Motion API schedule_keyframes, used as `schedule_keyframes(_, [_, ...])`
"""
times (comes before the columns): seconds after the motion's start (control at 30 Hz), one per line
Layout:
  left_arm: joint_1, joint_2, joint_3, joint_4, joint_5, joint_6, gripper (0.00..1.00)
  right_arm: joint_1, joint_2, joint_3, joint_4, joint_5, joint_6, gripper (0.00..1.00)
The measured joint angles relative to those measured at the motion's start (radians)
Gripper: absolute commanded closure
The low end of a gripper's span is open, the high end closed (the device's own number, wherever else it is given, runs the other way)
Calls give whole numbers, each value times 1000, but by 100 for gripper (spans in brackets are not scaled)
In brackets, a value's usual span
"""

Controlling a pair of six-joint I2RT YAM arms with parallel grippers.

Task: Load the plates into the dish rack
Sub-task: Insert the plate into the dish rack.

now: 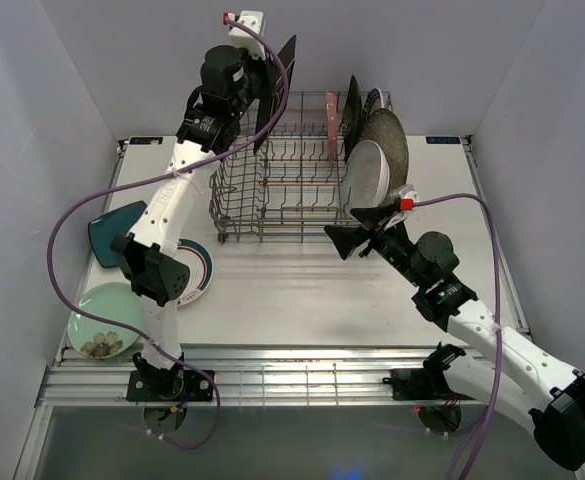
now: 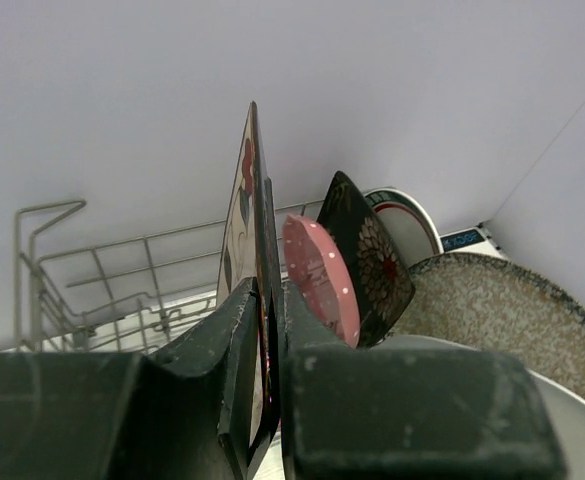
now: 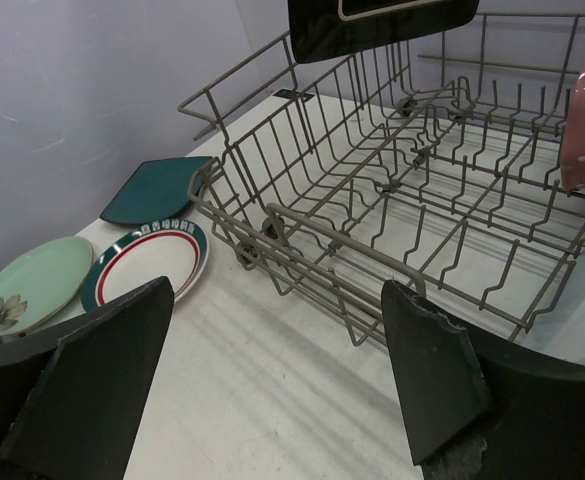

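Observation:
My left gripper [image 1: 262, 85] is shut on a square floral plate [image 1: 282, 75], cream on one face and dark on the other. It holds the plate on edge above the back left of the grey wire dish rack [image 1: 272, 190]. In the left wrist view the gripper [image 2: 269, 300] pinches this plate [image 2: 244, 190]. In the rack's right half stand a pink dotted plate [image 1: 330, 125], a black floral square plate [image 1: 352, 105], a teal-rimmed round plate [image 1: 374, 100], a speckled grey plate [image 1: 390, 145] and a white oval plate [image 1: 367, 175]. My right gripper [image 1: 357, 235] is open and empty by the rack's front right corner.
On the table left of the rack lie a teal square plate [image 1: 112, 225], a teal-rimmed round plate [image 1: 197, 265] and a pale green plate [image 1: 102, 320]. All three also show in the right wrist view, past my open right gripper [image 3: 277, 290]. Walls close in left, back and right.

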Motion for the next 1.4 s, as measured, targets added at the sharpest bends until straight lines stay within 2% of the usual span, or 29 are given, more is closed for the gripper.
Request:
schedule_keyframes(0.3, [-10,127,24,105,22,-86,100,0,-44,-21,0,64,5,10])
schedule_keyframes(0.67, [-27,216,24,203,-13,-172,100,0,4,-22,27,69,14,10])
schedule_keyframes(1.13, [-80,238,28,293,-66,-177,100,0,-6,-50,53,72,31,10])
schedule_keyframes(1.4, [-100,324,61,320,-131,-170,100,0,-31,-53,53,76,31,10])
